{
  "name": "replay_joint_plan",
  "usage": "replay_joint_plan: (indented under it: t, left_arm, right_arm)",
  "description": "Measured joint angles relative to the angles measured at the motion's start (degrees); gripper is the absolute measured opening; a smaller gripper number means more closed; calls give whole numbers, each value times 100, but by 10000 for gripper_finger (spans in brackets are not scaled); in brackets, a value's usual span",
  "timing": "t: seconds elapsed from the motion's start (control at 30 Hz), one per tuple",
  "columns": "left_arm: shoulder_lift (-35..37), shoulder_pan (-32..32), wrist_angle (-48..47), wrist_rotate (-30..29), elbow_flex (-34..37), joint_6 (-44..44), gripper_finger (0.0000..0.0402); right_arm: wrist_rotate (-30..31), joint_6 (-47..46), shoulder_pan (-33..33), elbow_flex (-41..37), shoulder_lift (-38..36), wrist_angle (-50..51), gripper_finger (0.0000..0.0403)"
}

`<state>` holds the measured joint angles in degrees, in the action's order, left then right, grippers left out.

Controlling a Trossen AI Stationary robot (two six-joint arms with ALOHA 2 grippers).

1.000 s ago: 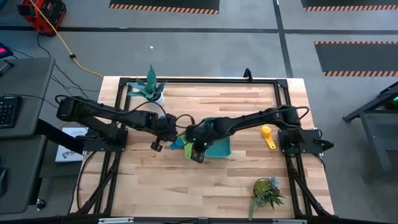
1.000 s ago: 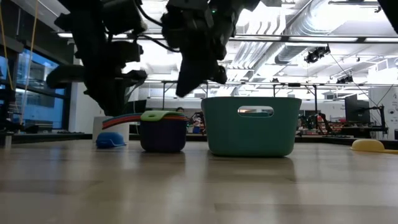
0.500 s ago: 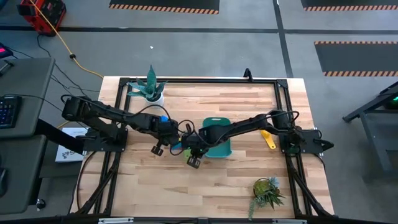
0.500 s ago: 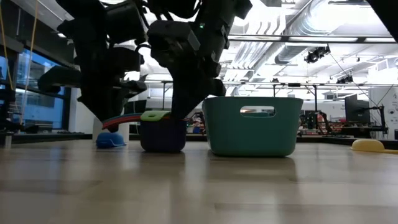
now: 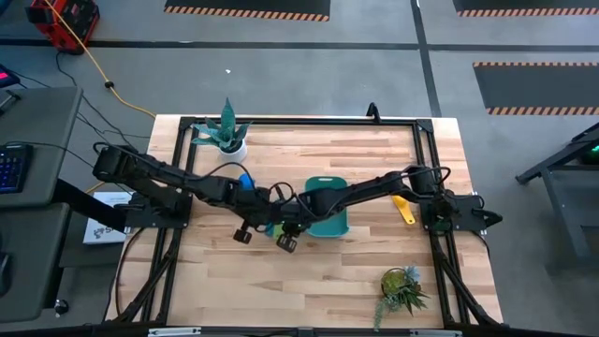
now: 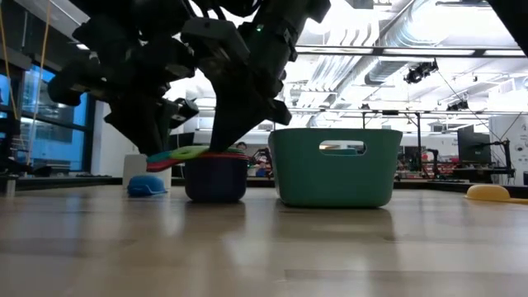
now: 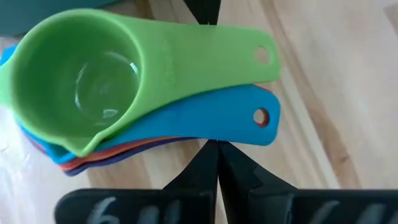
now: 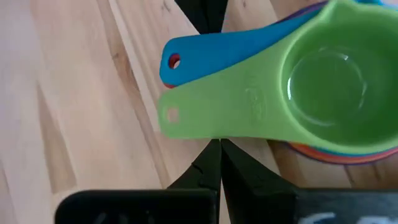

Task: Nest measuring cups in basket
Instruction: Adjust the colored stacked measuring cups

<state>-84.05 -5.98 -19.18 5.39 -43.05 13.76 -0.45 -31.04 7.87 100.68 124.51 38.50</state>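
A nested stack of measuring cups (image 5: 269, 225) stands on its dark bottom cup (image 6: 216, 179) just left of the teal basket (image 5: 328, 183), which rests flat on the table (image 6: 330, 177). The green cup (image 7: 74, 87) is on top. Flat handles in green, blue, orange and red fan out to one side (image 6: 177, 154). My left gripper (image 5: 245, 232) is shut at one side of the handles (image 7: 214, 144). My right gripper (image 5: 285, 241) is shut at the opposite side (image 8: 214, 143). Each wrist view shows the other gripper's dark tip beyond the handles. My left gripper meets the long edge of the blue handle (image 7: 217, 138) about midway along it with the tip of its shut fingers. It comes from the table's left, across the handles. The stack stays standing on the table. My right gripper meets the long edge of the green handle (image 8: 214, 134) with the tip of its shut fingers. It comes from the table's right, across the handles and opposite the left gripper. The cups stay on the table.
A lone yellow cup (image 5: 402, 204) lies right of the basket and a small blue cup (image 5: 245, 178) lies beyond the stack. A potted plant (image 5: 225, 133) stands at the far left and another (image 5: 402, 288) at the near right. Open wood lies along the near edge.
My right gripper has come down and moved toward the table's left, from beside the basket to the handles. My left gripper has moved toward the near edge and right, to the handles' other side. The green cup's handle has swung round over the other handles.
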Motion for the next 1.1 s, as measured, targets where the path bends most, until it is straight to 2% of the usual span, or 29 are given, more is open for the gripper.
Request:
replay_joint_plan:
  t: [0.37, 0.8, 1.1]
  left_arm:
    - [0, -225, 188, -33, 16, -622, 0]
    - [12, -250, 178, 19, 16, -668, 0]
    - [532, -207, -217, -110, 108, -615, 0]
  right_arm:
    - [-2, 0, 5, -11, -11, 10, 0]
    - [45, -183, -10, -22, -11, -99, 0]
    - [113, 297, -23, 9, -179, 70, 0]
